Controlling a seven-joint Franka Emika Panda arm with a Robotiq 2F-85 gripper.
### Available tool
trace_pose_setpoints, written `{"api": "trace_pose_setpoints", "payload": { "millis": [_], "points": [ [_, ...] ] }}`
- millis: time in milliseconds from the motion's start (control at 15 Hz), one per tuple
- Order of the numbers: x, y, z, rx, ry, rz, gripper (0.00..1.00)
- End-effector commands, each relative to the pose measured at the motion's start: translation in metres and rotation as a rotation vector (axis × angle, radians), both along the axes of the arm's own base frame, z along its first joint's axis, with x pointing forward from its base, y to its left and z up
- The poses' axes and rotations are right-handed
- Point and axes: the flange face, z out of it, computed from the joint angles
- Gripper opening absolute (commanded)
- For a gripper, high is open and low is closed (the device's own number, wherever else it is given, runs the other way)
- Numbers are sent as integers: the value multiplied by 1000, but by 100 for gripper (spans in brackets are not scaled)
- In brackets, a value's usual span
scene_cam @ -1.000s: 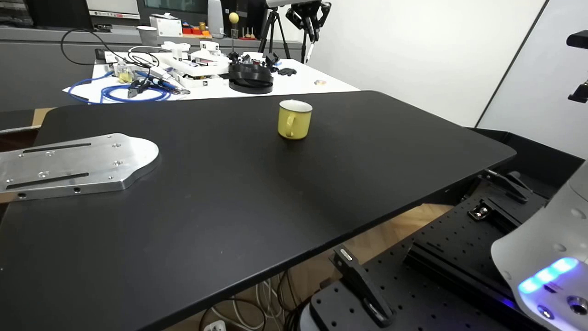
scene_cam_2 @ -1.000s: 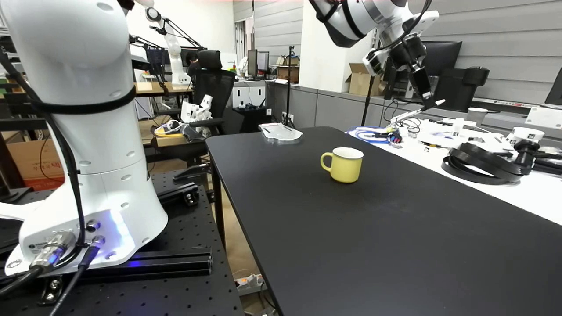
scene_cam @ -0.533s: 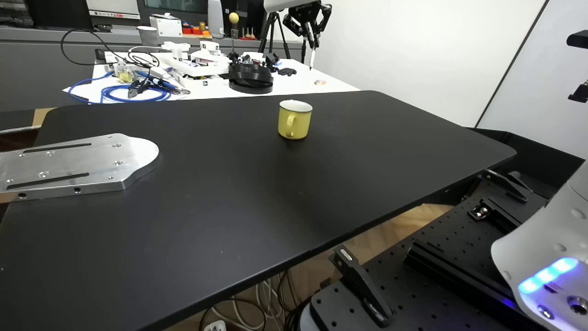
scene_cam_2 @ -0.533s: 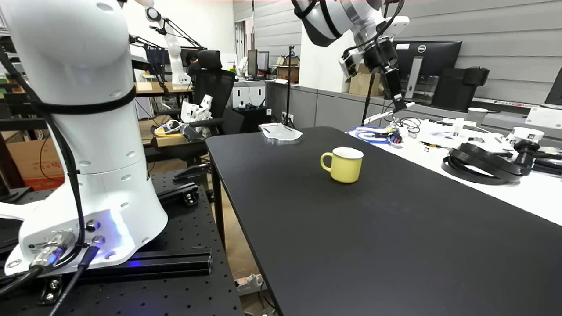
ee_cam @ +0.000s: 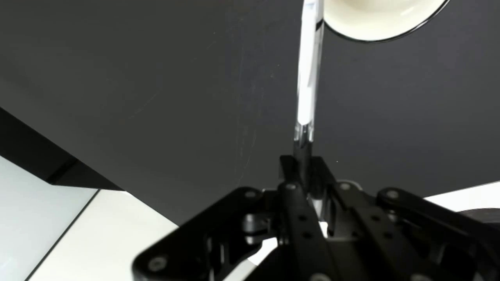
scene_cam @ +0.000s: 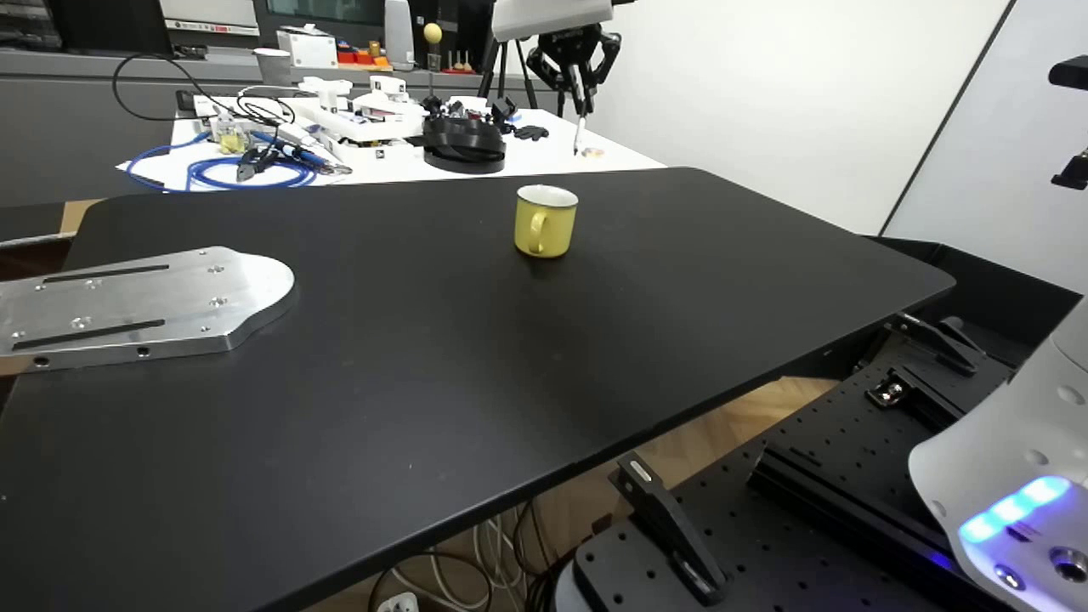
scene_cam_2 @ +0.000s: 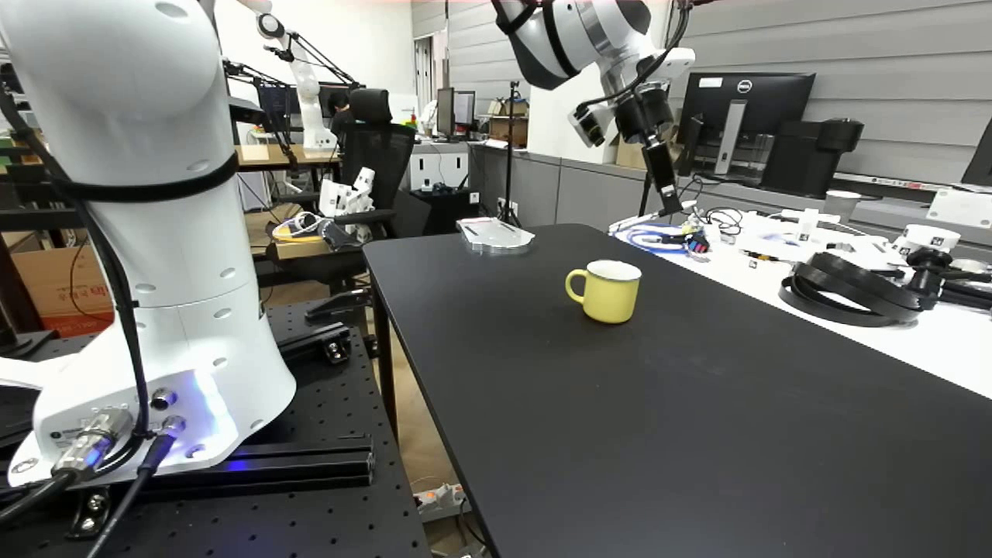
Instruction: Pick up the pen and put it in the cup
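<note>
The gripper [ee_cam: 303, 168] has its fingers [ee_cam: 287, 168] nearly together, pinching the pen [ee_cam: 307, 82]. It slants in the air, higher than the table [scene_cam_2: 666, 434]; the cup [scene_cam_2: 612, 296] stands upright on the table, apart from the pen.

Both exterior views are brightly lit; in an exterior view the white wall [scene_cam: 765, 93] is nearly bleached between one and two o'clock, and blue-white glare is thrown by the light strip [scene_cam: 1016, 510] at four. In the wrist view the pen [ee_cam: 306, 86] is overexposed; the gripper [ee_cam: 304, 168], toward six o'clock, is blurred.
</note>
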Motion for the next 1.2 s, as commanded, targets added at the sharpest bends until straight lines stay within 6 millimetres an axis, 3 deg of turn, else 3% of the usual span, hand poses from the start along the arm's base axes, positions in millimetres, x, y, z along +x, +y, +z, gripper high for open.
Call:
{"api": "trace_pose_setpoints", "payload": {
  "millis": [0,400,467,1000,1067,1133],
  "points": [
    [-10,0,-6,79,-54,-43,3],
    [-7,0,-22,107,-55,-21,3],
    [-7,0,-24,109,-50,-22,13],
    [-7,1,-25,109,-49,-19,13],
    [-7,1,-25,109,-49,-19,3],
    [-8,2,-25,105,-58,-18,3]
  ]
}}
